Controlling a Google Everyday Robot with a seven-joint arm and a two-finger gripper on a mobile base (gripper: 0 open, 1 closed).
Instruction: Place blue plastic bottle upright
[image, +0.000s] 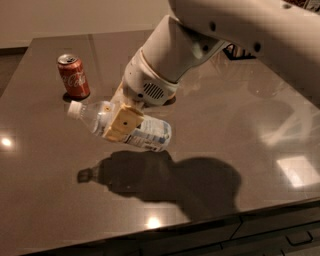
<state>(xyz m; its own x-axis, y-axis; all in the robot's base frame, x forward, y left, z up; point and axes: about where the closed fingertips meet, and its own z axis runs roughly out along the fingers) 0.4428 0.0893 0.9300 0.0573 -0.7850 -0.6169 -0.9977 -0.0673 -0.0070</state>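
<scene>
Above the counter (240, 130), your hand (122, 122) grips the blue plastic bottle (147, 134) round its middle, holding it clear of the surface, cap tilted up-left. That mid-body hold leaves the base free for setting down; the red can (74, 76) stands apart, behind.

Tan hand (123, 121) around clear white-capped bottle (150, 135), red can (74, 75), dark table (260, 135)
</scene>
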